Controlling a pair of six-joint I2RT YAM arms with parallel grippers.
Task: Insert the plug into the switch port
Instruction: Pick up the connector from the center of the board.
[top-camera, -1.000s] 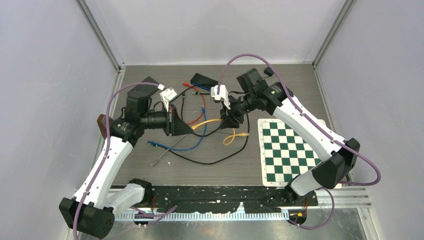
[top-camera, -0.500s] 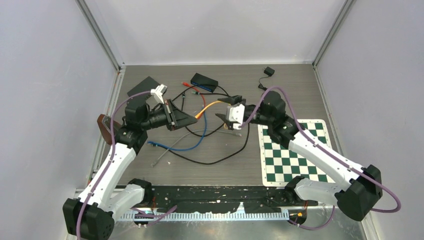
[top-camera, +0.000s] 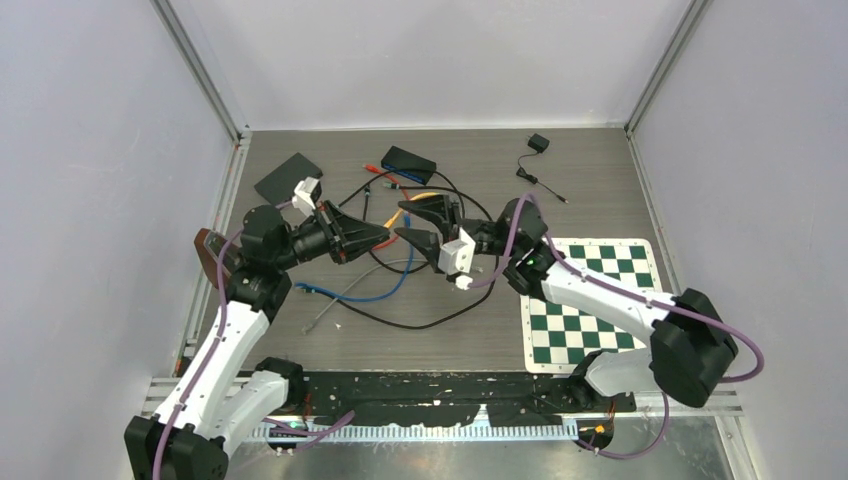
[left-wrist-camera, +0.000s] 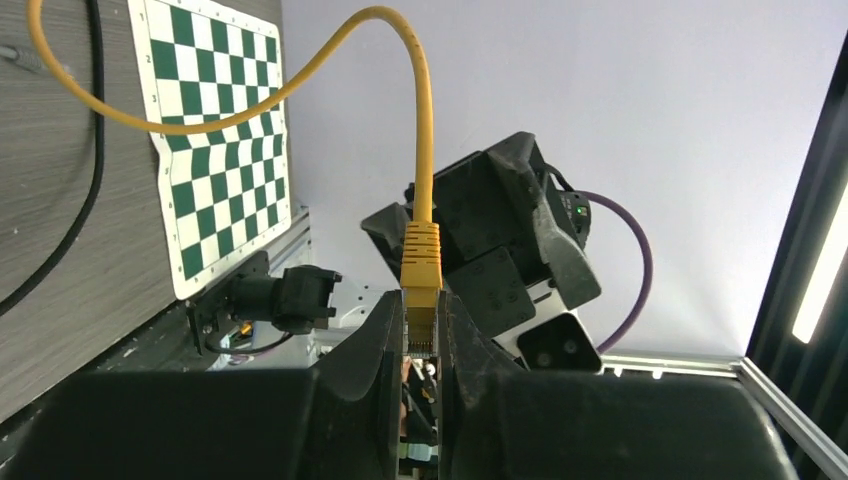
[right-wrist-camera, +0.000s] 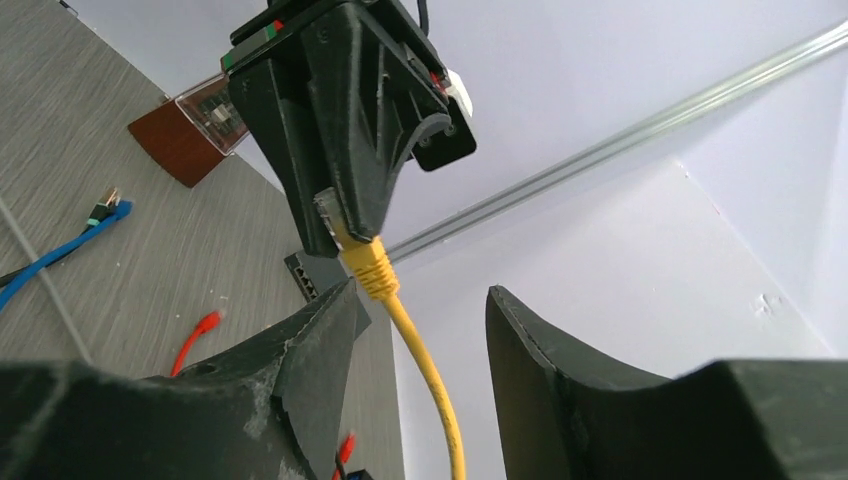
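Note:
My left gripper (top-camera: 386, 237) is shut on the yellow plug (left-wrist-camera: 421, 290) of a yellow cable (top-camera: 418, 200) and holds it above the table, pointing right. In the left wrist view my left gripper (left-wrist-camera: 421, 335) pinches the plug's clear tip. My right gripper (top-camera: 412, 226) is open and faces the left one, close to it. In the right wrist view the yellow cable (right-wrist-camera: 425, 365) runs through the gap of my right gripper (right-wrist-camera: 422, 300), touching neither finger. The black switch (top-camera: 289, 178) lies flat at the back left; its ports show in the right wrist view (right-wrist-camera: 312, 280).
A second black box (top-camera: 408, 160) with red and blue leads lies at the back centre. Blue (top-camera: 375, 293), black (top-camera: 430, 318) and grey (top-camera: 330, 310) cables tangle below the grippers. A green checkered mat (top-camera: 590, 300) lies on the right. A small black adapter (top-camera: 538, 143) lies far right.
My right arm has swung up and to the left, and its open gripper now faces the left gripper around the yellow cable. My left gripper has risen and moved slightly toward the back with the plug.

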